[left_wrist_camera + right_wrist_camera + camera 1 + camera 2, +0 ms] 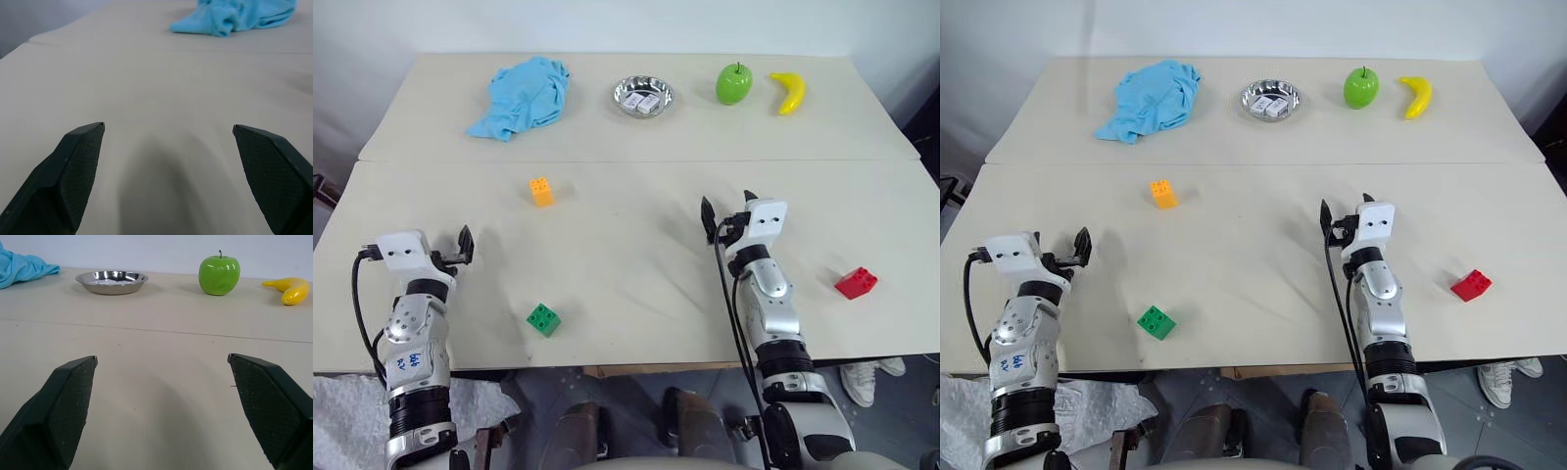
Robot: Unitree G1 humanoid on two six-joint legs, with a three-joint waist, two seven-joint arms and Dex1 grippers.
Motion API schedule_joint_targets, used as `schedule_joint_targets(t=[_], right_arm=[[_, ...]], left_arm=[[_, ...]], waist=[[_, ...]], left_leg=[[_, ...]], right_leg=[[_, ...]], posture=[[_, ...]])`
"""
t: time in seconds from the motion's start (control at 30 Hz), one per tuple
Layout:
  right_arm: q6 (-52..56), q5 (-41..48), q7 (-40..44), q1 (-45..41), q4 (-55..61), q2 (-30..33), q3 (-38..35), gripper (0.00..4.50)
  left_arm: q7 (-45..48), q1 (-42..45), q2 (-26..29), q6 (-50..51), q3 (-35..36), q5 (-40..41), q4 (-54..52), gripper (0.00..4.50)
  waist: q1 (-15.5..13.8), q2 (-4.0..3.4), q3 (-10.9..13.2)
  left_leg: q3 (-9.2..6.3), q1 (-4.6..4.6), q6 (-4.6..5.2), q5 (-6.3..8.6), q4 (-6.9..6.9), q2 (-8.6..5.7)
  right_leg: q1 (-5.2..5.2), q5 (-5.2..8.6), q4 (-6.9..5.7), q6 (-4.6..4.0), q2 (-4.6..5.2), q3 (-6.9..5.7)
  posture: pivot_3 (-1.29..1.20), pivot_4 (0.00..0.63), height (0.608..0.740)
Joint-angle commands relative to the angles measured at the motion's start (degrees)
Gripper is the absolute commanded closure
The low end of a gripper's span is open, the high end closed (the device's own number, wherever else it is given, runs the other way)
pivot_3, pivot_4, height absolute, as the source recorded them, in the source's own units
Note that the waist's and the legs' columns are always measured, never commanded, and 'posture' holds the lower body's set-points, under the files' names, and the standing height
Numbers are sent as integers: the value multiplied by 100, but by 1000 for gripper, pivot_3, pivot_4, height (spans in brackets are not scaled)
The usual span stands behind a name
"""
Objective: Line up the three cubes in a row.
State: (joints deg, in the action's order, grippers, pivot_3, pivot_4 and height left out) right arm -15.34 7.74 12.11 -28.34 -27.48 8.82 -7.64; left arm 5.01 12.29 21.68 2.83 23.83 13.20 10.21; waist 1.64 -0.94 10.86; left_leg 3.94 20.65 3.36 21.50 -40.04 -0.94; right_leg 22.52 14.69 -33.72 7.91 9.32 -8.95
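Both my pincers, left and right, hang released and empty. Green brick near the bench's front edge, red brick toward its right edge, orange brick mid-bench: scattered, so a nudged brick could skid off.

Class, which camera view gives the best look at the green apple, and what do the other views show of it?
The right wrist view: the green apple is seen from the side with stem and shine, standing between the silver dish and the banana. Both eye views show it from above at the table's far edge, much smaller.
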Motion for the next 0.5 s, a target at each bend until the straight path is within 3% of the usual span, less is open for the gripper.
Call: schedule_joint_targets(t=[0.03,0.17,0.27,0.4,0.5], right_arm=[[-141,81,118,-46,127,-20,1,0],[-74,219,392,73,481,-43,94,0],[722,1107,1256,691,2252,223,265,0],[1854,1704,1611,1589,4348,1034,209,0],[2527,2280,1805,2480,5650,1887,-482,0]], left_arm=[[183,8,77,-261,141,138,-39,37],[626,-77,132,-274,185,457,-225,37],[1721,-213,560,-82,85,982,-852,37],[3553,-255,1238,13,-356,1633,-1465,37],[4859,-43,1836,230,-1001,1644,-1338,37]], waist=[[1,0,0],[-3,0,0],[-13,-1,1],[-68,-3,0],[-183,-14,-2]], left_leg=[[0,0,0,0,0,1],[0,0,0,0,0,1],[-7,8,0,0,1,3],[-32,44,-1,1,-8,-3],[-29,38,-1,1,-5,-11]], right_leg=[[0,0,0,0,0,0],[0,0,1,0,0,0],[3,0,6,0,0,-1],[22,0,7,0,0,-1],[11,1,21,0,4,-2]], posture=[[0,150,740],[0,150,740],[0,150,740],[0,150,740],[0,150,740]])
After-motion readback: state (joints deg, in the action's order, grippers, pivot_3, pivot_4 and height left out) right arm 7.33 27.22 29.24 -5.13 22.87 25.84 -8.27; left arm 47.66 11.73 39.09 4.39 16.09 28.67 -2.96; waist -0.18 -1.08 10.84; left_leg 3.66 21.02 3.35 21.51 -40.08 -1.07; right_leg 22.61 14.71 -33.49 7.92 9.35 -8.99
